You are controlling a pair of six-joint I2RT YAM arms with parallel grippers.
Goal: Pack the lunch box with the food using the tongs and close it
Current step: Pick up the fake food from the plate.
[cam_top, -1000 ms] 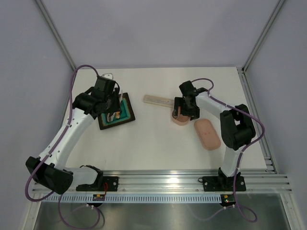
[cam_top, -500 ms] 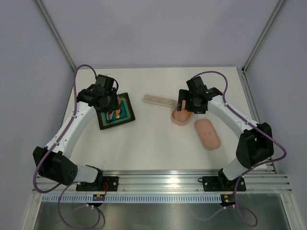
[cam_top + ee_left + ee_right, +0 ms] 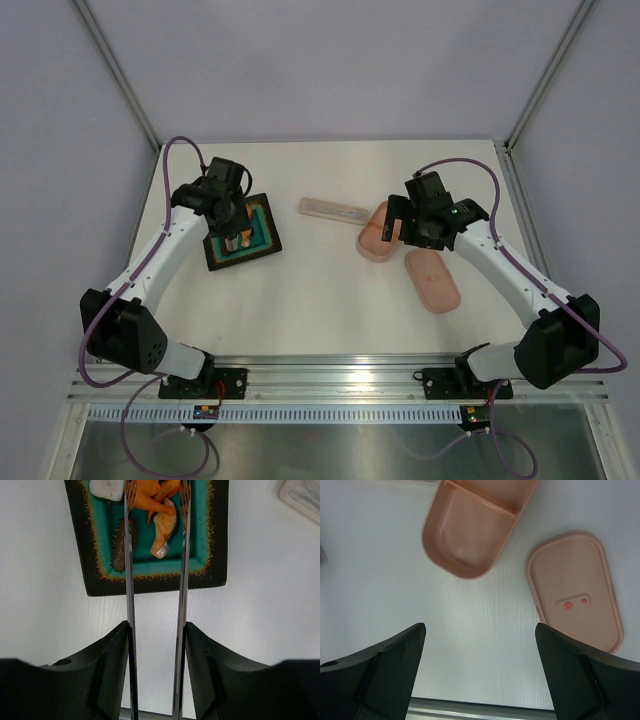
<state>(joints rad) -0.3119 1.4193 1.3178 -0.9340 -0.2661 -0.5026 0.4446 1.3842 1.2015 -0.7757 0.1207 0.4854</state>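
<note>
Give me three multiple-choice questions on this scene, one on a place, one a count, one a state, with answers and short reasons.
1. Where is the lid relative to the lunch box? A) closed on it B) on the table beside it C) under it
2. How many red-pink spots show on the lid? A) none B) five C) two
3. What is the left gripper doing? A) clamping the tongs B) open, empty C) gripping the lid
Answers: 1 B, it lies flat apart from the open box; 2 C, two show in the right wrist view; 3 A, both tong arms run between its fingers.
</note>
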